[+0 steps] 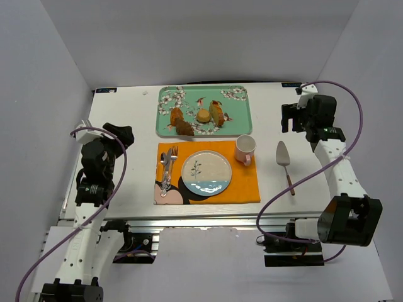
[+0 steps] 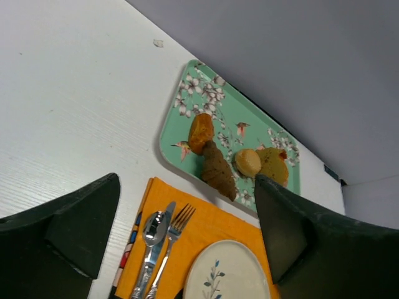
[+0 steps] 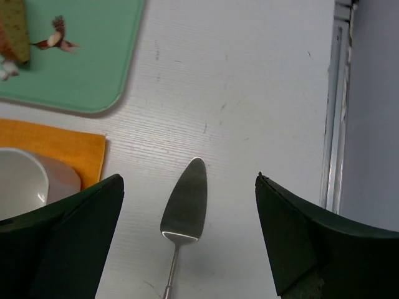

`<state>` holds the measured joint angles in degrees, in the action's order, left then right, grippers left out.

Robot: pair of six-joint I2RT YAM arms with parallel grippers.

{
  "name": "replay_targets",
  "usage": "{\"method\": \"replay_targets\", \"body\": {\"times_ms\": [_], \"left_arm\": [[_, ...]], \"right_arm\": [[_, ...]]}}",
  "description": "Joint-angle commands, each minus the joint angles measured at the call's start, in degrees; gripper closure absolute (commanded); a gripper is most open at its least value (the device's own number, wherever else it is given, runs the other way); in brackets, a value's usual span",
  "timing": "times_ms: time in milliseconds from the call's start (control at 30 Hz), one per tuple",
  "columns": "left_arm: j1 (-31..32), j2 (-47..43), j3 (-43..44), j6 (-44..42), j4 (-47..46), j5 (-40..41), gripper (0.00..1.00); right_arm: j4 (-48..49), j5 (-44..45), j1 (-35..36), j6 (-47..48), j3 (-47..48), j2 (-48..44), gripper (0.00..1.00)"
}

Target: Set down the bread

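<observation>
Left wrist: the bread (image 2: 275, 164), golden-tan and speckled, sits on the tray (image 2: 176, 129).

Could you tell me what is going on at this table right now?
Nothing is being handled yet. The left gripper and right gripper are both open and empty, the left one beside the placemat, the right one near the server. The bread lies on the tray with the bun and pastries. The plate is bare.
</observation>
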<state>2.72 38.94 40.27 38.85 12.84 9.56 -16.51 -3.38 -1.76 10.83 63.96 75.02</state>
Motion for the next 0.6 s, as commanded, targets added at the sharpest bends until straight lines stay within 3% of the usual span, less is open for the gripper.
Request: {"method": "replay_targets", "body": {"times_ms": [0, 67, 100, 133, 167, 267, 300, 333, 367, 400, 467, 533, 567], "left_arm": [[-0.08, 0.08, -0.02, 0.0, -2.91, -2.88, 0.12], [-0.08, 0.96, -0.11, -0.27, -4.4, -4.64, 0.35], [-0.08, 1.4, -0.11, -0.27, -4.75, -4.99, 0.53], [-0.08, 1.75, -0.11, -0.18, -5.28, -5.95, 0.9], [-0.08, 2.19, -0.11, -0.09, -5.46, -6.31, 1.0], [-0.08, 4.04, -0.72, -0.53, -7.65, -9.37, 1.0], [0.0, 4.82, -0.98, -0.7, -8.79, -9.56, 0.88], [-0.08, 5.18, -1.42, -0.88, -9.58, -11.91, 0.53], [-0.08, 5.62, -1.68, -0.97, -10.11, -13.68, 0.38], [0.0, 6.32, -1.86, -1.06, -10.46, -14.04, 0.28], [-0.08, 6.76, -1.95, -1.32, -10.82, -14.4, 0.19], [0.0, 7.12, -2.21, -1.59, -11.34, -15.01, 0.18], [-0.08, 7.03, -2.65, -1.59, -11.52, -15.19, 0.18]], "right_arm": [[0.87, -9.85, 0.0, 9.15, 0.11, -3.91, 0.11], [-0.01, -14.27, 0.26, 15.77, -1.9, -5.67, 0.11], [0.16, -17.16, 0.44, 17.98, -2.78, -6.29, 0.1], [0.25, -17.97, 0.62, 21.13, -3.66, -6.9, 0.1], [0.34, -19.02, 0.79, 22.47, -4.37, -7.6, 0.11], [-2.82, -25.61, 0.88, 26.35, -5.43, -8.14, 0.11], [-4.56, -28.24, 0.88, 26.43, -5.34, -8.05, 0.17], [-5.8, -29.31, 0.88, 27.74, -4.99, -7.96, 0.28], [-5.46, -29.32, 0.88, 27.23, -4.99, -8.22, 0.46], [-4.07, -26.01, 0.97, 26.01, -5.95, -8.49, 0.99], [3.13, -20.12, 0.88, 23.63, -7.62, -9.02, 1.0], [3.25, -13.52, 0.88, 24.15, -7.19, -7.88, 1.0], [2.28, -9.58, 0.88, 23.11, -6.58, -5.7, 0.78]]}}
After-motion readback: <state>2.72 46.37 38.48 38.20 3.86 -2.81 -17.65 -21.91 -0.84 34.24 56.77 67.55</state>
